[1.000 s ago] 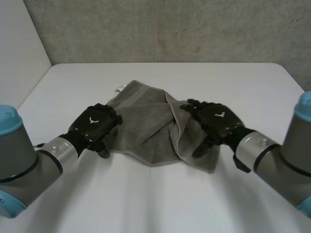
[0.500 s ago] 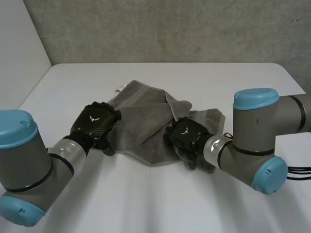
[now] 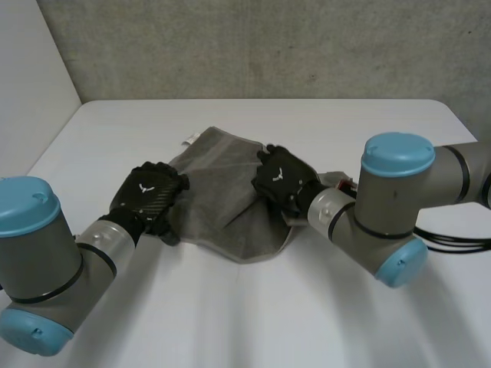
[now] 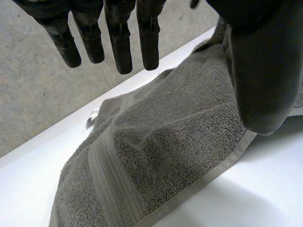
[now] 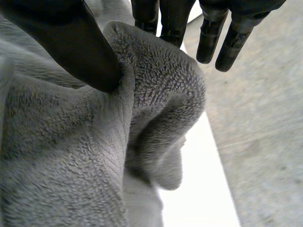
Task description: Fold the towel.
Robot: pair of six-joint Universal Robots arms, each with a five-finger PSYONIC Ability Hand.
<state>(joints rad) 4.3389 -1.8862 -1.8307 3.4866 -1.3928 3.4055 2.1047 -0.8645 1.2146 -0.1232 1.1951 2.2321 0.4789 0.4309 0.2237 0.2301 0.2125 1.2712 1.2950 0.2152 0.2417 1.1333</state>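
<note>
Though its 11 o'clock tag is unreadable, the head view's towel, central on the table, has the left hand at 9 o'clock and the right hand hiding 2 o'clock. Left wrist view: fingers straight, parted, empty. Right wrist view: thumb pinches a towel fold against cut-off fingers.
</note>
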